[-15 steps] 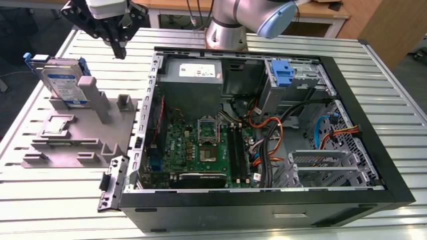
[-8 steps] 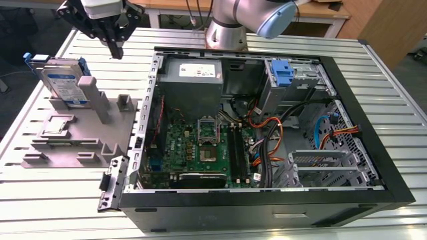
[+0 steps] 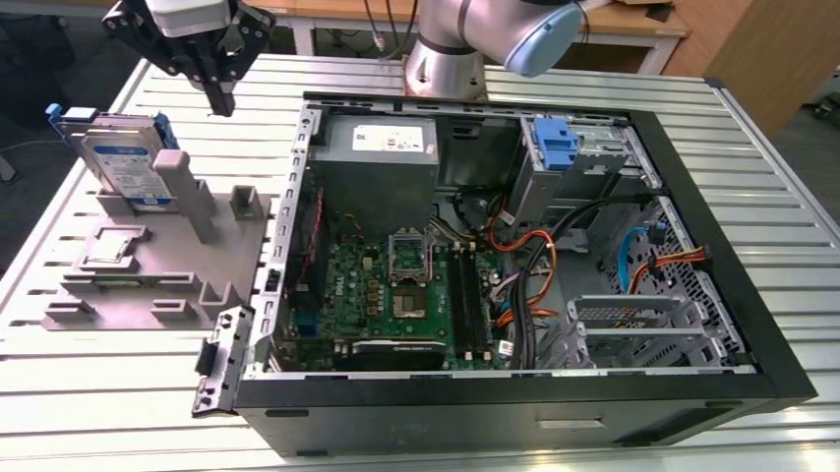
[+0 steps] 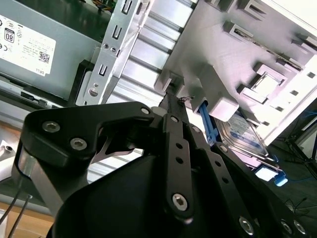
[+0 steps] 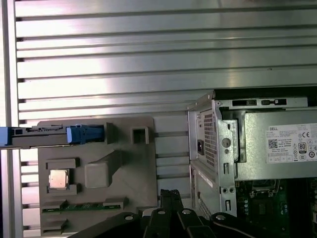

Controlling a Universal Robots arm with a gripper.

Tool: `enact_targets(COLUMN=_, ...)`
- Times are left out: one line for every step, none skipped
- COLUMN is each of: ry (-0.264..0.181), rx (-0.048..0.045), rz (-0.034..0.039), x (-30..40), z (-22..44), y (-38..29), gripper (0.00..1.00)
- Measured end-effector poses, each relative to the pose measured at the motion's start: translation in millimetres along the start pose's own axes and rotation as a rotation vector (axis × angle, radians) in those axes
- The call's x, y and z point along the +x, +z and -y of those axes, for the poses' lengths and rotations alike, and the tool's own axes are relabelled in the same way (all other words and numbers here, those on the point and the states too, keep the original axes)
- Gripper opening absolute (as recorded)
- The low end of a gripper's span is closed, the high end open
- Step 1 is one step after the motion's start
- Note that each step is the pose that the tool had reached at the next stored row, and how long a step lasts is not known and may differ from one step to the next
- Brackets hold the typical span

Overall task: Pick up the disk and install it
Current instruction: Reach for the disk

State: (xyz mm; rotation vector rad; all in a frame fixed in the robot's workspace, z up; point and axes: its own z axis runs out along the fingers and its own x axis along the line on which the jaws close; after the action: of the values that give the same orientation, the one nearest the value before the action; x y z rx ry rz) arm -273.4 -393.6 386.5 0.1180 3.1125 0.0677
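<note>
The disk (image 3: 122, 162) stands upright on its edge in a slot of the grey fixture plate (image 3: 157, 280), on the exterior view's left. It is silver-grey, with a white-and-blue label and a blue frame. My gripper (image 3: 220, 98) hangs above the table, up and to the exterior view's right of the disk and apart from it. Its black fingers are pressed together, with nothing between them. In the first wrist view the disk (image 5: 49, 135) is edge-on and the gripper (image 5: 171, 194) is shut. The second wrist view has the gripper (image 4: 171, 99) in front of the disk (image 4: 245, 139).
An open computer case (image 3: 735, 324) lies on the slatted metal table (image 3: 118, 393), with motherboard (image 3: 400, 295), power supply (image 3: 381, 143), cables and a blue bracket (image 3: 558, 147) inside. A small silver chip (image 3: 112, 246) sits on the fixture plate, and grey posts (image 3: 191, 197) stand beside the disk.
</note>
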Motion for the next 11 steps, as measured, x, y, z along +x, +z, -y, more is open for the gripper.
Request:
enact_targets(ry=0.0, rx=0.0, rz=0.0, x=1.0, z=0.1, y=0.0, gripper=0.1)
enact_targets(ry=0.0, rx=0.0, rz=0.0, x=2.2, z=0.2, y=0.0, gripper=0.1)
enact_targets(ry=0.0, rx=0.0, rz=0.0, x=3.4, z=0.3, y=0.0, gripper=0.1)
enact_targets(ry=0.0, rx=-0.0001, rz=0.0001, x=4.4, z=0.3, y=0.0, gripper=0.1)
enact_targets(ry=0.0, rx=0.0, rz=0.0, x=5.1, z=0.4, y=0.0, gripper=0.1)
enact_targets(ry=0.0, rx=0.0, rz=0.0, x=5.8, z=0.4, y=0.1, gripper=0.1)
enact_targets(ry=0.0, rx=-0.0001, rz=0.0001, x=6.6, z=0.5, y=0.2, gripper=0.1)
enact_targets(ry=0.0, rx=0.0, rz=0.0, x=7.2, z=0.5, y=0.2, gripper=0.1)
enact_targets(ry=0.0, rx=0.0, rz=0.0, x=8.1, z=0.6, y=0.2, gripper=0.1)
enact_targets(ry=0.0, rx=0.0, rz=0.0, x=8.9, z=0.7, y=0.2, gripper=0.1)
enact_targets(ry=0.0, rx=0.0, rz=0.0, x=9.9, z=0.8, y=0.2, gripper=0.1)
